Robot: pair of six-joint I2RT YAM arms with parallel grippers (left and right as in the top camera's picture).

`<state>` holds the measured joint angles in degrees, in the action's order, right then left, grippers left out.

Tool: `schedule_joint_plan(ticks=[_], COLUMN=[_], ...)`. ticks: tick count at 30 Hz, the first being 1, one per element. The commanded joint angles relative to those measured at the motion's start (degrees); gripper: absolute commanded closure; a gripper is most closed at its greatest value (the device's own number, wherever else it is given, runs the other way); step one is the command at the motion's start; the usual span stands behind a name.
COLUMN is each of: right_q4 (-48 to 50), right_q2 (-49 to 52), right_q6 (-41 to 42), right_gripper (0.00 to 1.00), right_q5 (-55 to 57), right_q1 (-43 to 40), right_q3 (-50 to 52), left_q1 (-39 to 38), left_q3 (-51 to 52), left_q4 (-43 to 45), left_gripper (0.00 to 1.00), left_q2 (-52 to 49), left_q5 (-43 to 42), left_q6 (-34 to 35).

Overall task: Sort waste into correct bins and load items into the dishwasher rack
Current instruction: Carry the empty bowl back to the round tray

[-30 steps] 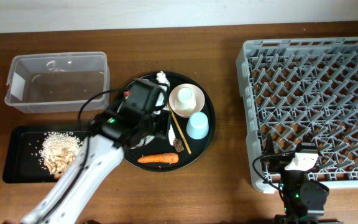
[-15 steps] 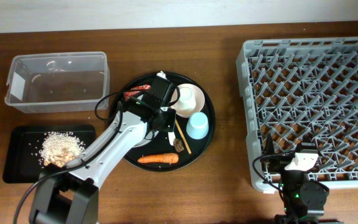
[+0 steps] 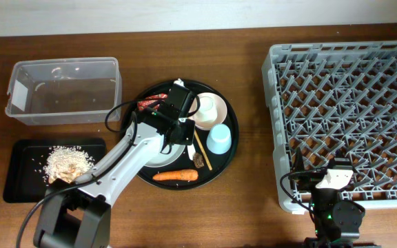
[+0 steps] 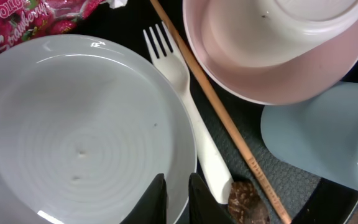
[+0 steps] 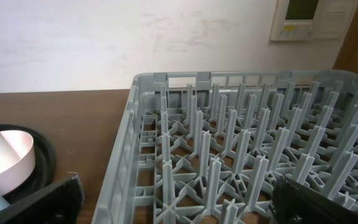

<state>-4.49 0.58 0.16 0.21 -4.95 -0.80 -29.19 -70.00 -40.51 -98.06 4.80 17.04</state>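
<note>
I see a pale grey plate (image 4: 73,143) with faint concentric rings, a red wrapper (image 4: 30,18) printed with strawberries and white lettering, a cream-pink bowl (image 4: 272,56), a light blue cup (image 4: 316,137), a white fork (image 4: 191,124), an orange carrot (image 3: 175,176) and a grey rack (image 5: 229,155).

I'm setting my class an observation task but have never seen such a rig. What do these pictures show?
A two-armed robot works at a table. One picture looks down from above; the other two come from wrist cameras. The left gripper hovers above the rim of a grey plate on a round black tray, beside a white fork, chopstick, pink bowl, blue cup, red wrapper and carrot. It is not gripping the plate. The right gripper is open and empty near the grey dishwasher rack. Rice lies in a shallow black tray.
</note>
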Motion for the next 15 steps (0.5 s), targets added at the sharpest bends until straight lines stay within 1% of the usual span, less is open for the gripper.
schedule_joint_plan(ticks=[1,7,9,10,11,12,15], right_q4=[-0.2,-0.2,-0.2,-0.2,-0.2,-0.2,-0.2], right_q2=[-0.4,-0.4,-0.4,-0.4,-0.4,-0.4,-0.4], right_q6=[0.1,0.1,0.1,0.1,0.1,0.1,0.1], right_gripper=[0.01,0.01,0.01,0.01,0.01,0.01,0.01], right_q5=[0.5,0.5,0.5,0.5,0.5,0.5,0.5], right_q1=[-0.4,-0.4,-0.4,-0.4,-0.4,-0.4,-0.4], right_q3=[0.5,0.5,0.5,0.5,0.5,0.5,0.5], left_q1=[-0.2,-0.2,-0.2,-0.2,-0.2,-0.2,-0.8], left_q3=[-0.8,-4.2,-5.2,-5.2,-5.2,-5.2,-5.0], left_q4=[-0.4,-8.0,-10.3,-11.0,-11.7,-12.4,-15.4], left_gripper=[0.87,0.86,0.79,0.64,0.61,0.61,0.62], left_q2=[-0.5,2.7,4.2,4.8,4.9,4.9,4.9], left_q5=[0.8,0.4,0.6,0.5,0.3,-0.6,-10.1], left_q6=[0.1,0.1,0.1,0.1,0.1,0.1,-0.3])
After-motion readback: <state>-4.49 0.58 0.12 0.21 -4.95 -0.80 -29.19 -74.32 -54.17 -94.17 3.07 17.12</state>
